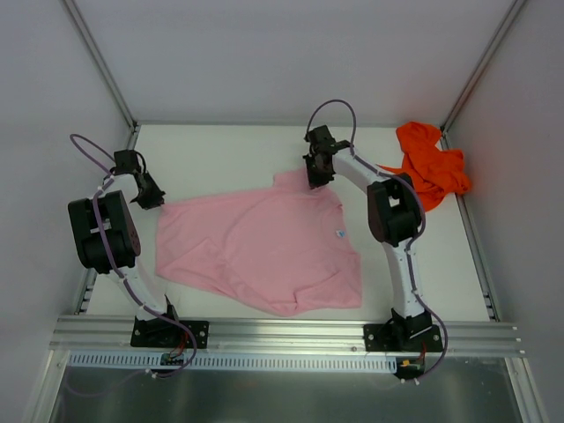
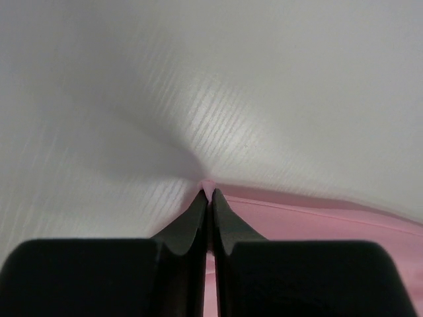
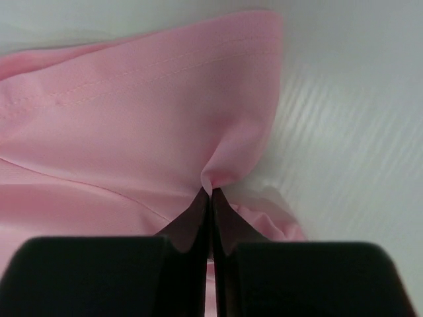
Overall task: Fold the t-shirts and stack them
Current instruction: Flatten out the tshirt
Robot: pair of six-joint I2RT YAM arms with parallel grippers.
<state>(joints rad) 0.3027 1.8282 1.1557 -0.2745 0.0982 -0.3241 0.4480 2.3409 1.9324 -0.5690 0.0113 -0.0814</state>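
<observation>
At mid-table, the light pink t-shirt (image 1: 264,251) lies spread nearly flat with its near hem rumpled, while the orange-red t-shirt (image 1: 432,163) sits crumpled at the far right corner, well apart. You are working with thin, soft, light cloth. Expect it to sag and drag rather than hold its shape, so take it at hems and corners. Your left gripper (image 2: 209,193) is pinched together on a sliver of the pink cloth at its left corner. Your right gripper (image 3: 210,191) is clamped on a puckered fold at its far edge. A tiny pale chest mark (image 1: 337,233) is too small to read, and no other writing shows on the white table (image 1: 220,150).
</observation>
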